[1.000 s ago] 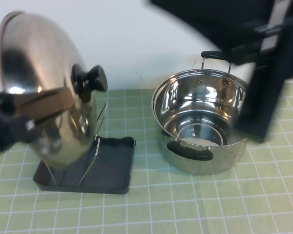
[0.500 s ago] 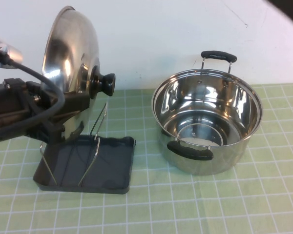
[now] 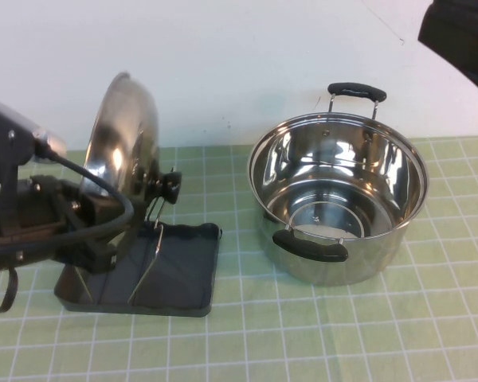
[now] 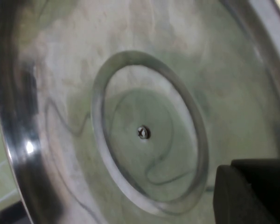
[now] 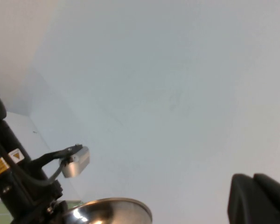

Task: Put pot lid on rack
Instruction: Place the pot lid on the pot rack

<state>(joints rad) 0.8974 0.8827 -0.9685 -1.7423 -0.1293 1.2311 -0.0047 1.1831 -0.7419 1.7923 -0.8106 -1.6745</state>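
Observation:
The shiny domed pot lid [image 3: 126,143] stands on edge, nearly upright, over the left part of the black rack [image 3: 183,270]. Its black knob [image 3: 166,189] points right, among the wire prongs [image 3: 155,239]. My left gripper [image 3: 103,227] is shut on the lid's lower rim, coming in from the left. In the left wrist view the lid's underside [image 4: 144,133] fills the picture, with one dark finger [image 4: 252,191] against it. My right gripper [image 5: 254,196] is raised high at the top right [image 3: 462,36], shut and empty. The lid's top edge also shows in the right wrist view [image 5: 109,210].
A deep steel pot [image 3: 338,199] with two black handles stands right of the rack on the green checked mat [image 3: 303,334]. A white wall runs behind. The left arm's cable [image 3: 80,171] loops beside the lid.
The lid has come down from high at the left and turned upright above the rack. The right arm has moved away to the top right corner.

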